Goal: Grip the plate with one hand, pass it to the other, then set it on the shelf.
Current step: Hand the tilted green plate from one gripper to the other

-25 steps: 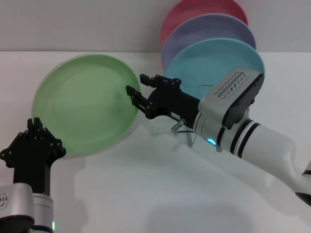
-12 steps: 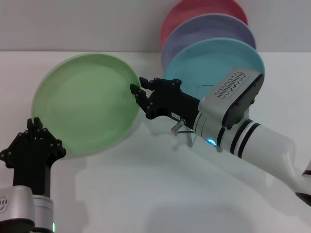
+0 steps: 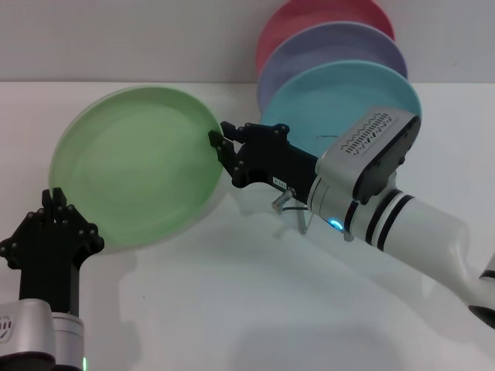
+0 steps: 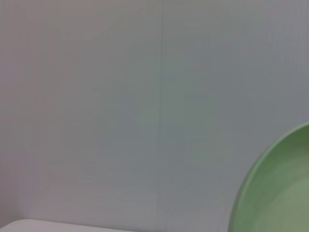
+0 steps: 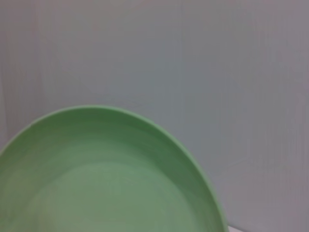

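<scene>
The light-green plate (image 3: 131, 166) is held up off the table, tilted toward me. My left gripper (image 3: 56, 207) is shut on its lower left rim. My right gripper (image 3: 220, 134) has come in from the right and its two black fingers pinch the plate's right rim. The plate also shows in the left wrist view (image 4: 280, 193) and covers the lower left of the right wrist view (image 5: 106, 179). The silver wire shelf (image 3: 288, 202) stands on the table behind my right arm, mostly hidden by it.
A pink plate (image 3: 309, 19), a purple plate (image 3: 340, 46) and a light blue plate (image 3: 340, 100) stand upright in the shelf at the back right. My right forearm (image 3: 402, 224) crosses the white table (image 3: 232, 309) in front of them.
My right gripper has stayed at the plate's right rim and its fingers have closed together on it. The plate has stayed in place. The left arm has barely moved.
</scene>
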Robot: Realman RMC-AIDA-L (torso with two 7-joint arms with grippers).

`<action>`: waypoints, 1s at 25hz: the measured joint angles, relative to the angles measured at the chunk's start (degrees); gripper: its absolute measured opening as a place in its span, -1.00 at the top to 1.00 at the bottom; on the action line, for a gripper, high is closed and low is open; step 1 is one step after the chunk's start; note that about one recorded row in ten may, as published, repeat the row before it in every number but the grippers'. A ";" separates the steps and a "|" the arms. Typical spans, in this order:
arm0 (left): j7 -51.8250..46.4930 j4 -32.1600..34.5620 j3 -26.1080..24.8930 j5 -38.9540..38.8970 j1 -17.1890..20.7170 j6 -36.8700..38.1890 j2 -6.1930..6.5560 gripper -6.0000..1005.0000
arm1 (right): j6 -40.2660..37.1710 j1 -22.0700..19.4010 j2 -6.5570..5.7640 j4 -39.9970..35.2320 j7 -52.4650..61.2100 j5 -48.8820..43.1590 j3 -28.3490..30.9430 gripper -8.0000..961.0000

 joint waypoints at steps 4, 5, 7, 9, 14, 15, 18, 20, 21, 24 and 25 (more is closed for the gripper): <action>0.00 0.12 0.13 0.00 -0.12 0.01 0.00 0.93 | 0.04 0.00 0.00 0.10 -0.02 0.04 -0.18 0.63; 0.00 0.16 0.14 0.00 -0.18 0.01 0.00 0.93 | 0.06 0.00 0.00 0.13 -0.02 0.04 -0.19 0.64; 0.00 0.19 0.15 0.00 -0.24 0.01 0.00 0.93 | 0.08 0.00 0.00 0.15 -0.03 0.06 -0.21 0.65; 0.00 0.20 0.17 0.00 -0.30 0.01 0.00 0.93 | 0.10 0.04 0.00 0.17 -0.03 0.07 -0.22 0.67; 0.00 0.23 0.19 0.00 -0.43 0.00 0.00 0.93 | 0.13 0.11 0.00 0.17 -0.02 0.10 -0.26 0.70; 0.00 0.23 0.19 0.00 -0.43 -0.01 0.00 0.93 | 0.13 0.13 0.00 0.14 0.02 0.10 -0.26 0.71; 0.00 0.23 0.19 0.00 -0.45 -0.06 0.00 0.93 | 0.13 0.18 0.00 0.02 0.09 0.10 -0.27 0.73; 0.00 0.23 0.17 0.00 -0.46 -0.11 0.00 0.93 | 0.13 0.18 0.00 0.01 0.11 0.10 -0.27 0.75; 0.00 0.23 0.15 0.00 -0.46 -0.14 0.00 0.93 | 0.13 0.18 0.00 0.00 0.14 0.10 -0.27 0.75; 0.00 0.23 0.13 0.00 -0.46 -0.19 0.00 0.93 | 0.13 0.18 0.00 -0.01 0.22 0.10 -0.27 0.78; 0.00 0.23 0.13 0.00 -0.46 -0.22 0.00 0.93 | 0.13 0.17 0.00 -0.01 0.23 0.10 -0.27 0.78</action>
